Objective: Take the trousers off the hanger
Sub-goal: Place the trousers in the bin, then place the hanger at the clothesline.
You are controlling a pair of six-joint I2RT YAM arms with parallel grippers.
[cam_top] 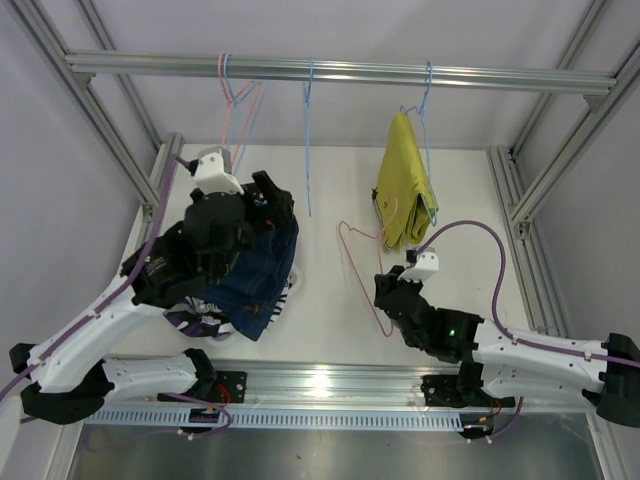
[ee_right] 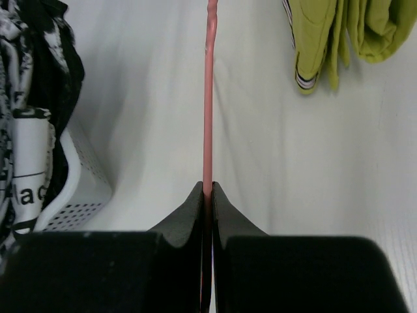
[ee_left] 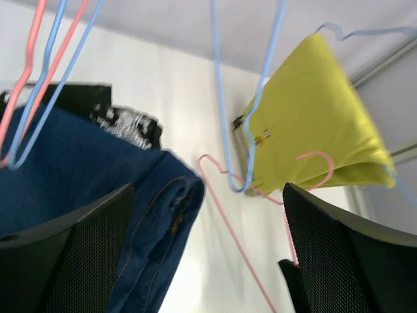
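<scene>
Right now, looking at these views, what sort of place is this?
Most likely a robotics lab test cell, not a home closet. An aluminium frame boxes in a white table. Wire hangers, one carrying yellow trousers, hang from its top rail. Two robot arms are bolted along the near edge.

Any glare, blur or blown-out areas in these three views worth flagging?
Top external: bright glare on the near rail, otherwise sharp. Left wrist: soft all over, yellow trousers and navy trousers smeared. Right wrist: pink hanger crisp, fingers near-black with little detail, table bright.
</scene>
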